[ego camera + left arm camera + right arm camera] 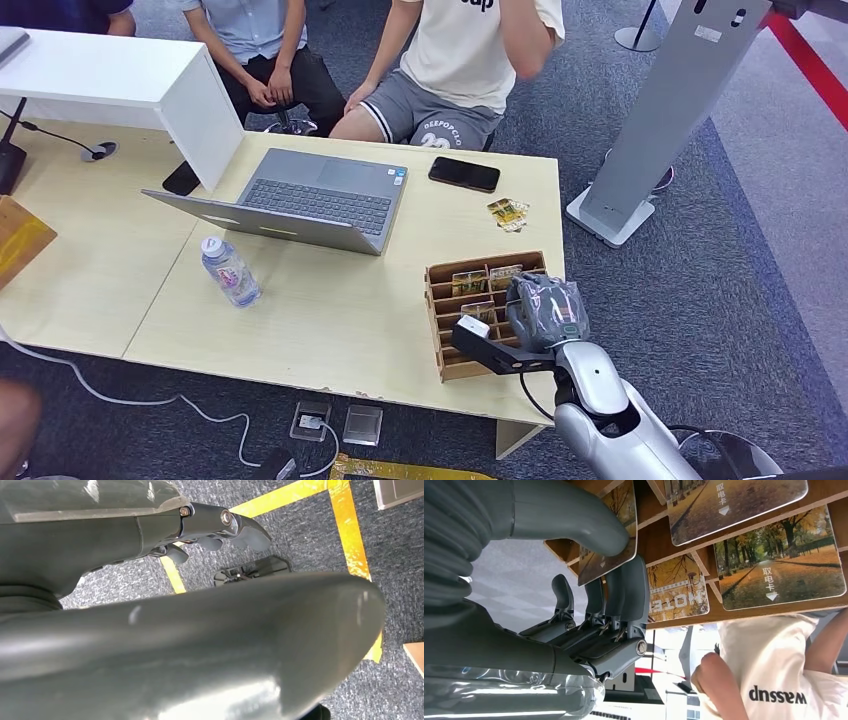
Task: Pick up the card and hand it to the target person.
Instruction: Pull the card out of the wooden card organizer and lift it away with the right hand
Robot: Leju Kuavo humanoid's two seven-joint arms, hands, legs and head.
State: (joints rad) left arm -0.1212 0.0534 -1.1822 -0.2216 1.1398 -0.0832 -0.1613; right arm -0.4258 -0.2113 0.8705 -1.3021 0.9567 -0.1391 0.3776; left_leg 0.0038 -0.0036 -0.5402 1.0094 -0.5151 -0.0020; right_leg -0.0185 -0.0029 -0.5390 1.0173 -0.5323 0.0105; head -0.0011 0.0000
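A wooden card rack point(440, 300) stands at the table's near right corner with several autumn-photo cards point(470, 283) in its slots. My right hand point(545, 312) hangs over the rack's right side. In the right wrist view its thumb point(569, 515) presses on the face of one card point(609, 535) and its dark fingers point(624, 595) lie behind it, so the card is pinched at the rack. Other cards point(779, 565) lie in neighbouring slots. A person in a white shirt point(460, 60) sits across the table. My left hand point(165, 630) hangs above the carpet, holding nothing.
An open laptop point(300, 200), a water bottle point(230, 272), a black phone point(464, 173) and loose cards point(508, 212) lie on the table. A second seated person point(255, 40) is behind the laptop. A grey kiosk stand point(660, 120) rises right of the table.
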